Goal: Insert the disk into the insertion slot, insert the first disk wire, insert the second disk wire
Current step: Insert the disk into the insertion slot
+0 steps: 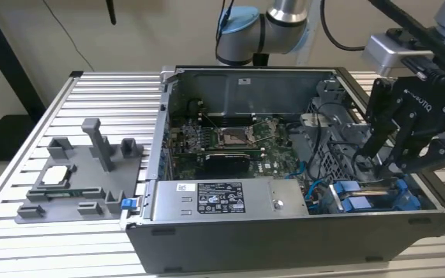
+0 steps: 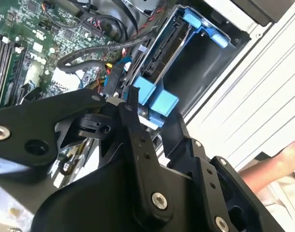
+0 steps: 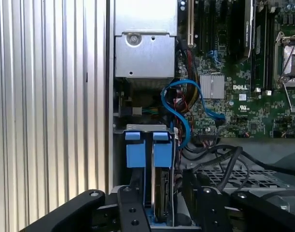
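The disk [image 3: 162,186] stands on edge inside the insertion slot [image 3: 142,128], at the case's front corner on the exterior view's right. Its blue carrier tabs [image 3: 135,153] stick up at the slot's mouth. In the second wrist view the disk [image 2: 161,53] runs along the grey bay wall [image 2: 205,72], behind the blue tabs [image 2: 154,96]. My black gripper [image 1: 383,171] reaches down into that corner. It is open, and its fingers [image 3: 132,205] straddle the disk's near end with a gap on each side. A blue wire [image 3: 180,104] loops beside the slot; its ends are hidden.
The silver power-supply box [image 1: 222,200] lies along the case front, next to the slot. The motherboard [image 1: 230,139] fills the case floor. A perforated cage [image 3: 224,176] and black cables border the bay. A grey parts fixture [image 1: 83,179] sits on the slatted table. A hand [image 2: 277,169] shows outside the case.
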`<state>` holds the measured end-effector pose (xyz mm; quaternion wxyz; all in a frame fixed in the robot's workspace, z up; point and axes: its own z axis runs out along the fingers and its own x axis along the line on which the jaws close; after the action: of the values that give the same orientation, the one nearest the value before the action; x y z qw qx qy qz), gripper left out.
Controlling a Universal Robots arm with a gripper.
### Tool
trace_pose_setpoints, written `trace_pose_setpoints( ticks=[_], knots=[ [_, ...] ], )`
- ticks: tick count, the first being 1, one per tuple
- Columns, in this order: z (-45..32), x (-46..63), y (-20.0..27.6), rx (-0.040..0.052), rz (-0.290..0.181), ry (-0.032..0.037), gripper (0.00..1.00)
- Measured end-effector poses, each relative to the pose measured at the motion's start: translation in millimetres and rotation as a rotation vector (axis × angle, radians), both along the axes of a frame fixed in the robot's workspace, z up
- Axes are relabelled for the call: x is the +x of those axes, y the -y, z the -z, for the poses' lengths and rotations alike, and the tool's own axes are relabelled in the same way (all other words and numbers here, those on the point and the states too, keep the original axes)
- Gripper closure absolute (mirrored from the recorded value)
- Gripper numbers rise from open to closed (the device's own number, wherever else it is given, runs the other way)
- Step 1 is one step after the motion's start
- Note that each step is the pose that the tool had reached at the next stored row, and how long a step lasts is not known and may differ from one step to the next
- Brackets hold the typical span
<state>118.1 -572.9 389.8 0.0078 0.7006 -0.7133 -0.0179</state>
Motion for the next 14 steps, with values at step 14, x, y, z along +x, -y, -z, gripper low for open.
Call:
trace_pose_setpoints(
  ticks=[14],
  knots=[
    [1.6,0.0,-23.5,0.0012,0.000,0.0149,0.00]
  ],
)
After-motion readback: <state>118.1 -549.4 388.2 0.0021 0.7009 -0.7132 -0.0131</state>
